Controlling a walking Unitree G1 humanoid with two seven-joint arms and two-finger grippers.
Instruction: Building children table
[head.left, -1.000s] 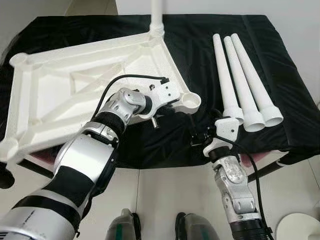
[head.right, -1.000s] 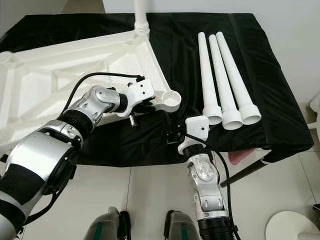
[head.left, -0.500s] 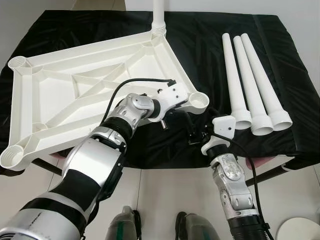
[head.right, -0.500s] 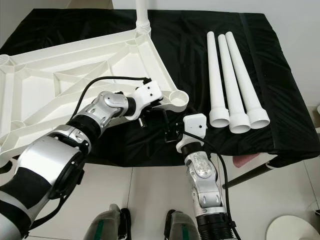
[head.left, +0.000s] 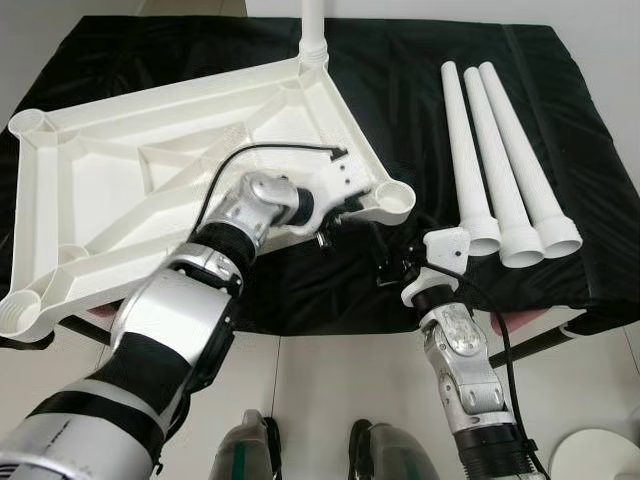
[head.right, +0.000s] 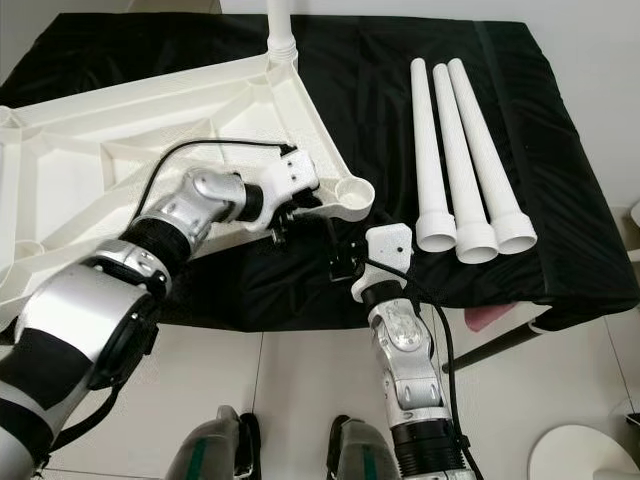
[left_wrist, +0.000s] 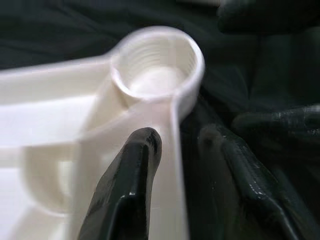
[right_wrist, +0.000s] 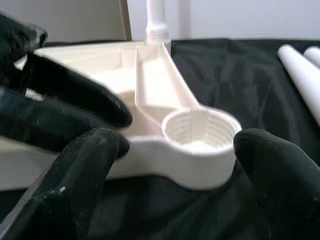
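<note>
A white plastic tabletop (head.left: 150, 180) lies upside down on the black cloth. One white leg (head.left: 313, 35) stands screwed into its far corner. Three loose white legs (head.left: 500, 150) lie side by side to the right. My left gripper (head.left: 345, 210) is at the near right corner, open. Its fingers (left_wrist: 135, 165) sit astride the rim just behind the empty threaded socket (left_wrist: 156, 62). My right gripper (head.left: 390, 268) is open at the table's front edge and points at that socket (right_wrist: 200, 132), a little short of it.
The black cloth (head.left: 420, 110) covers a low table whose front edge runs just behind my right wrist. A pink item (head.left: 530, 322) shows under the cloth at the right. My feet (head.left: 250, 450) stand on light tiles, and a white round object (head.left: 600, 455) sits on the floor at bottom right.
The whole picture has hardly shifted. My left wrist has turned slightly at the rim. The tabletop, the legs and my right gripper lie as before.
</note>
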